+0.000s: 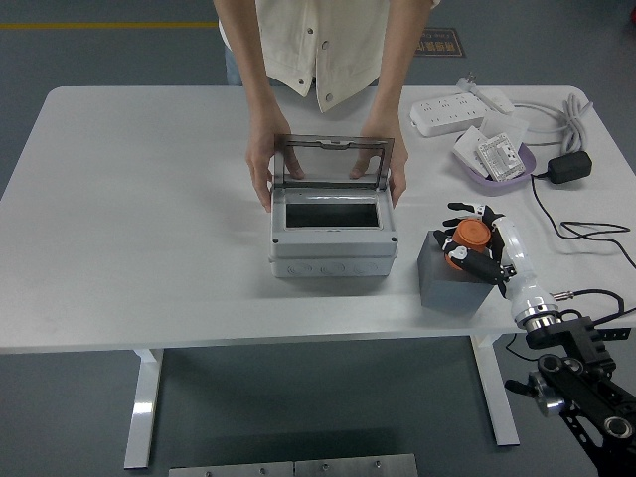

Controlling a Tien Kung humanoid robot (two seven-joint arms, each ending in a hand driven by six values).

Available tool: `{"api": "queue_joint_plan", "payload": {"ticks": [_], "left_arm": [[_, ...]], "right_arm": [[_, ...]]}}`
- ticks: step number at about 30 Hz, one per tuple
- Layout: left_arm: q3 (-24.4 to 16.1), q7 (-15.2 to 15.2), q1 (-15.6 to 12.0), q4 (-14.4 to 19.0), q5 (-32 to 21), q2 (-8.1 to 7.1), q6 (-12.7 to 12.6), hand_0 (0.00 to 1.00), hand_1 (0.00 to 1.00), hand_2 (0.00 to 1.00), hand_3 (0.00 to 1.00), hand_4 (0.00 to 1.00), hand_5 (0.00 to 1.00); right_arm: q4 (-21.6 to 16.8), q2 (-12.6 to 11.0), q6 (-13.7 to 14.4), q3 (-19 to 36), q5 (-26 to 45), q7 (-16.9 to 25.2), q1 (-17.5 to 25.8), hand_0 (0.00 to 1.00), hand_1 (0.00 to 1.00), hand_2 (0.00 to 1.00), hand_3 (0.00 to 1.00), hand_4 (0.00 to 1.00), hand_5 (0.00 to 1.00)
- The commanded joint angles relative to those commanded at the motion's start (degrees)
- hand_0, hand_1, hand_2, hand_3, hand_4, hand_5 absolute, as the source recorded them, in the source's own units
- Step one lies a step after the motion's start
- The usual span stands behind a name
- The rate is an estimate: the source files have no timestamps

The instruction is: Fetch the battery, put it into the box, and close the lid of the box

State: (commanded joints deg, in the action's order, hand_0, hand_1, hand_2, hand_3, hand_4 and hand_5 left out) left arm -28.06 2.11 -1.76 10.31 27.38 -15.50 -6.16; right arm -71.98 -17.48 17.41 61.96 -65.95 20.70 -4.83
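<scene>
Your right hand (471, 243) had its fingers wrapped around the orange battery (471, 237), sitting on the grey block (449, 283). A loose hold could have dropped it short of the open box (332, 231), which the person's hands (262, 179) steadied.

Right of the light grey box (333, 238) with its smoky transparent lid (334, 163): an orange battery (470, 238) on a dark grey block (449, 280), table (139, 229) white

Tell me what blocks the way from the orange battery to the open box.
Nothing visible. The right hand grips the orange battery over the grey block; bare table lies between it and the box, whose lid the person's hands hold up.
</scene>
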Motion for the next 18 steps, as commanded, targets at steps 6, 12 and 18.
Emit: {"api": "queue_joint_plan", "payload": {"ticks": [6,12,18], "left_arm": [[-0.6,-0.1,-0.1,0.0,0.5,-0.05,-0.3,0.647,0.717,0.613,0.591,0.581,0.323],[-0.2,-0.3,0.0,0.0,0.1,-0.04,-0.5,0.647,0.716,0.614,0.593,0.581,0.319],[0.8,-0.9,0.2,0.0,-0.7,-0.17,-1.1,0.646,0.718,0.617,0.593,0.581,0.320]], "right_arm": [[0.1,-0.1,1.1,-0.4,0.9,0.4,0.0,0.458,0.476,0.473,0.454,0.647,0.269],[0.0,-0.1,2.4,-0.7,1.1,0.6,-0.1,0.380,0.396,0.404,0.418,0.396,0.247],[0.3,0.0,2.9,-0.9,0.8,0.5,-0.1,0.274,0.322,0.335,0.354,0.195,0.093]]}}
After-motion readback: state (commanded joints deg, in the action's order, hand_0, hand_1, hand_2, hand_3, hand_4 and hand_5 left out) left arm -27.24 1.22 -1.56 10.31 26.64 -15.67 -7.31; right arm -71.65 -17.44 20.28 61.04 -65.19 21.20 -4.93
